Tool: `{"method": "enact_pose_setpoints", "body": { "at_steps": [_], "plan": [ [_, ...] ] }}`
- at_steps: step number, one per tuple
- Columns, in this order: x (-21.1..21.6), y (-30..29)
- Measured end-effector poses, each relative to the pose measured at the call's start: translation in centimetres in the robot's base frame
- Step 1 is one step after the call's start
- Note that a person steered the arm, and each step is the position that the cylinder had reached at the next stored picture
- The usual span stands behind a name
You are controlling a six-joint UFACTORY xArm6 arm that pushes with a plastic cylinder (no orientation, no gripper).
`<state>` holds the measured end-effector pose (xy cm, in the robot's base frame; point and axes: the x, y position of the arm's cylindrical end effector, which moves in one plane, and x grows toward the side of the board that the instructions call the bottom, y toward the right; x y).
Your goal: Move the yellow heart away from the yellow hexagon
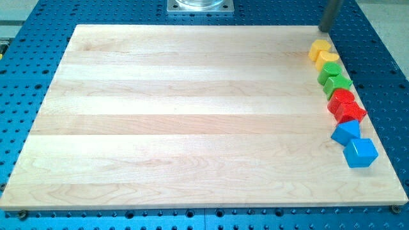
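Pale wooden board (192, 115) with lengthwise grain stripes, on a blue table (32, 25) dotted with small holes. Along the right edge, far to near: two yellow blocks (318, 48) (328, 59), two green (330, 71) (337, 84), two red (341, 99) (350, 113), two blue (346, 132) (360, 153). Dark grey rod (329, 16).

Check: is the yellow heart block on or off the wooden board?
On. The yellow heart block sits inside the wooden board's right edge.
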<state>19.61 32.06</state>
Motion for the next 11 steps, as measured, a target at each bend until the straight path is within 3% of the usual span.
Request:
{"method": "enact_pose_setpoints", "body": {
  "at_steps": [1, 2, 4, 7, 9, 11],
  "plan": [
    [2.1, 2.5],
    [7.2, 1.7],
    [13.3, -2.7],
    [14.7, -11.5],
    [14.7, -14.1],
    [22.1, -14.1]
  ]
}}
